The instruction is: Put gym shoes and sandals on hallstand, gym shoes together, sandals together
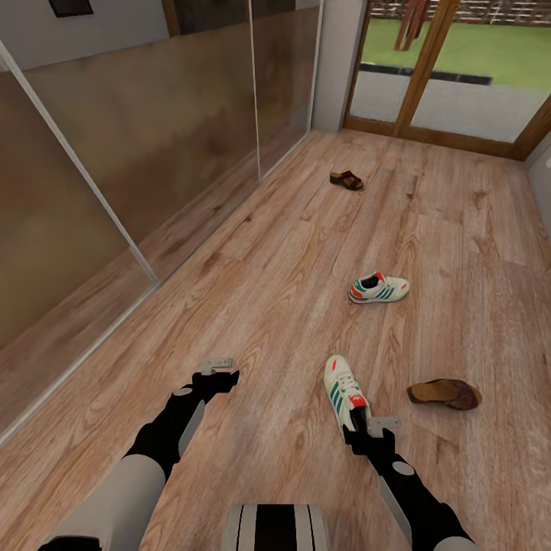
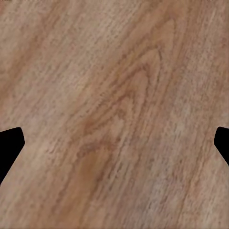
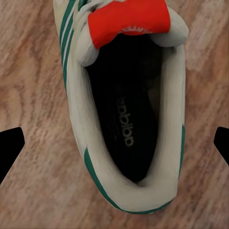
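One gym shoe [image 1: 344, 390] lies on the corridor floor [image 1: 291, 252] straight under my right gripper [image 1: 376, 425]. Its dark opening and red tongue [image 3: 129, 21] lie between the spread black fingertips [image 3: 12, 145], so the gripper is open above the heel. The other gym shoe [image 1: 379, 288] lies farther ahead on its own. A brown sandal [image 1: 445, 394] rests to the right of the near shoe, and the second sandal [image 1: 347, 180] is far ahead near the door. My left gripper [image 1: 218, 369] hangs open over bare planks [image 2: 114, 95]. The hallstand is out of view.
Tall glossy wall panels [image 1: 138, 153] run along the left side. A wood-framed glass door [image 1: 428, 69] closes the far end, with lawn behind it. My base [image 1: 275, 528] shows at the bottom edge.
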